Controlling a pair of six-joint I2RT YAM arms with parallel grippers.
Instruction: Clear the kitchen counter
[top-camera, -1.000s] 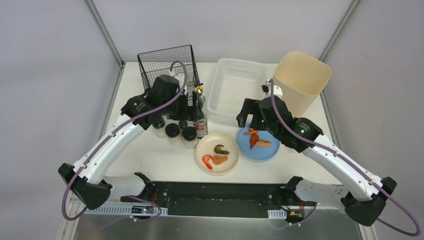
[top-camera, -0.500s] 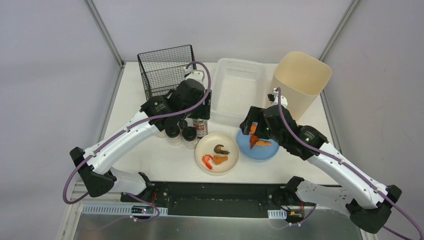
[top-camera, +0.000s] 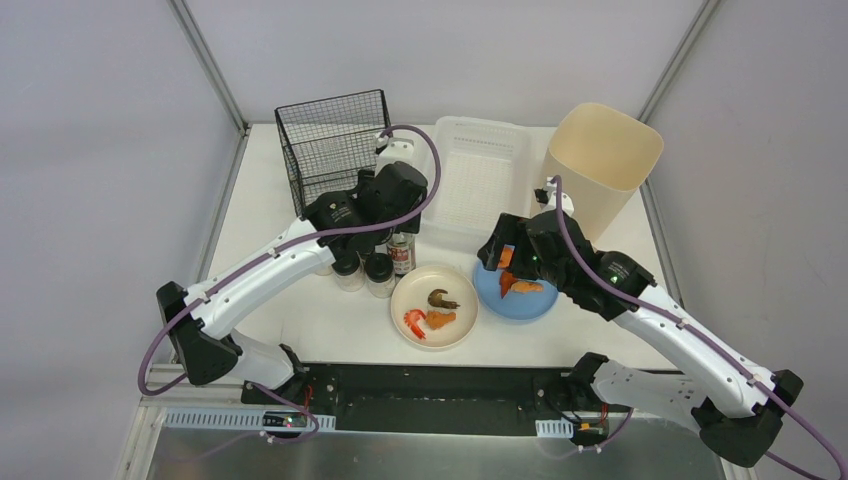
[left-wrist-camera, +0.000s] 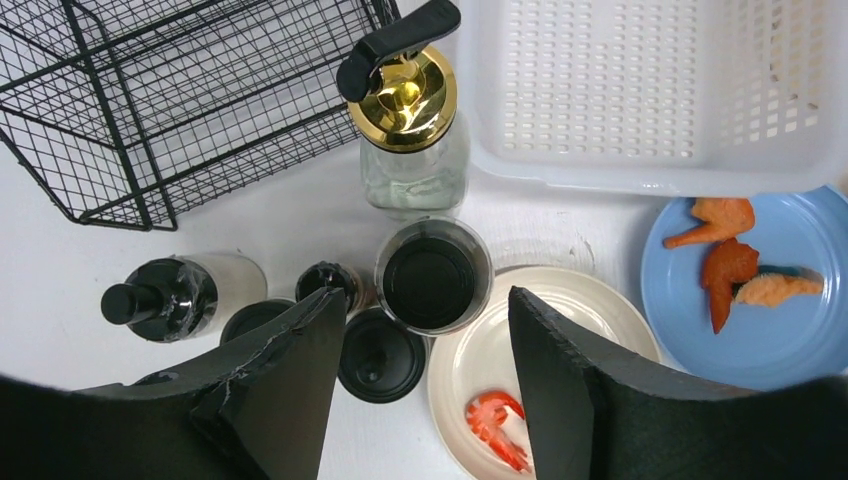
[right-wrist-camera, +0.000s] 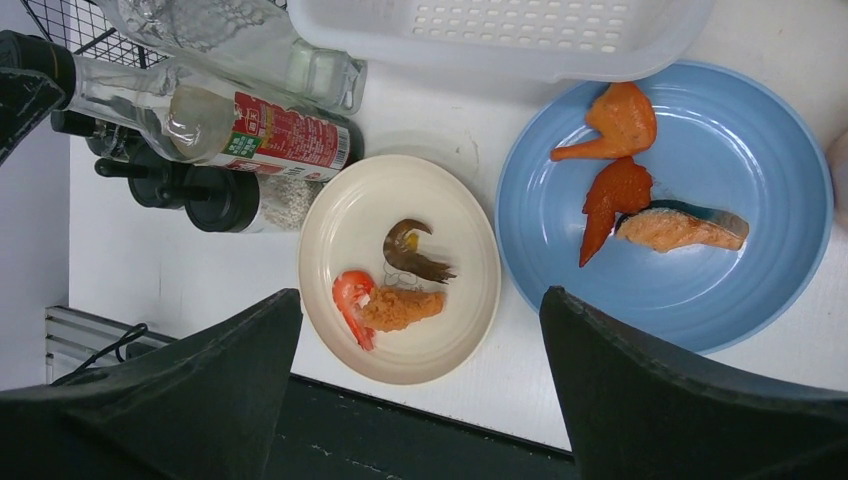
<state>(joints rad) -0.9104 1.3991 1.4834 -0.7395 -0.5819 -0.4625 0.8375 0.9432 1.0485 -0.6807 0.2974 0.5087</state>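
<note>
Left gripper (left-wrist-camera: 427, 298) is hanging over the bottle cluster with its jaws apart. Its fingers are straddling a red-labelled sauce bottle from above, not pinching it, with nothing grasped. Right gripper (right-wrist-camera: 420, 295) is hovering spread wide and empty, above where the cream plate (right-wrist-camera: 340, 240) and blue plate (right-wrist-camera: 720, 140) are sitting just beside each other.

The white bench (top-camera: 310, 310) is lying under everything, running from the arm bases to the back wall. A gold-capped pump bottle (left-wrist-camera: 405, 130) is standing just behind the sauce bottle. Several smaller dark-capped shakers are crowding in near it.

A black wire basket (left-wrist-camera: 150, 100) is sitting at the back left. A white slotted basket (left-wrist-camera: 640, 90) is sitting at the back middle, with its near edge just beside the blue plate. A beige bin (top-camera: 603, 160) is standing at the back right.

The cream plate is carrying a shrimp (right-wrist-camera: 350, 295), a breaded piece (right-wrist-camera: 400, 308) and a dark curled piece (right-wrist-camera: 410, 255). The blue plate is carrying two orange pieces (right-wrist-camera: 620, 120) and a fish slice (right-wrist-camera: 680, 228).
</note>
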